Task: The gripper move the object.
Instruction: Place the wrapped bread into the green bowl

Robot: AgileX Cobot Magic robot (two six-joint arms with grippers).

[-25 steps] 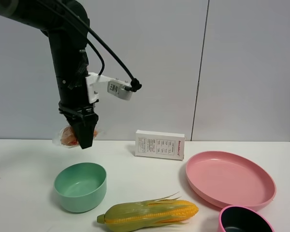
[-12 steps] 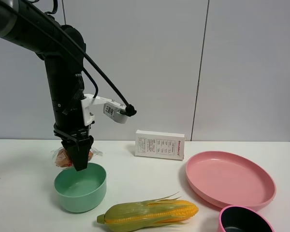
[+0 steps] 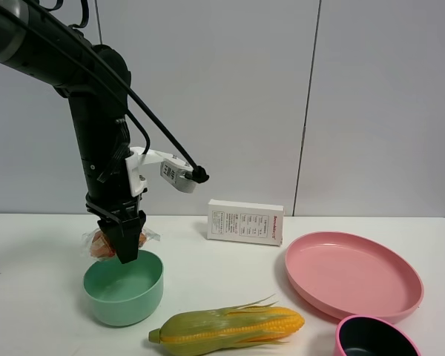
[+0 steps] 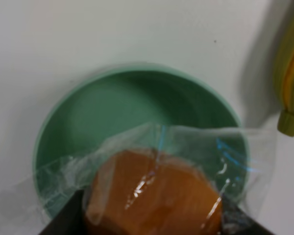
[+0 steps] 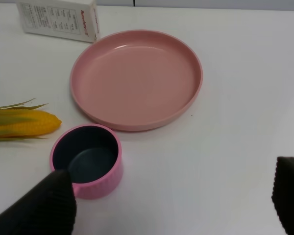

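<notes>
The object, an orange bun in crinkly clear plastic (image 3: 99, 245), hangs in my left gripper (image 3: 126, 254), which is shut on it just above the rim of a green bowl (image 3: 130, 297). In the left wrist view the bun (image 4: 154, 196) fills the space between the fingers, with the green bowl (image 4: 88, 127) directly below. My right gripper (image 5: 169, 203) is open and empty; its two dark fingertips (image 5: 44, 205) show over bare table near a small pink cup. The right arm does not show in the exterior view.
A corn cob (image 3: 230, 325) lies in front of the bowl. A white printed box (image 3: 245, 221) stands at the back. A pink plate (image 3: 352, 274) and a small pink cup with a dark inside (image 3: 374, 337) sit at the right.
My left gripper has come down and a little left with the bun, from well above the table to just over the green bowl's rim. In the last half second it barely moved.
</notes>
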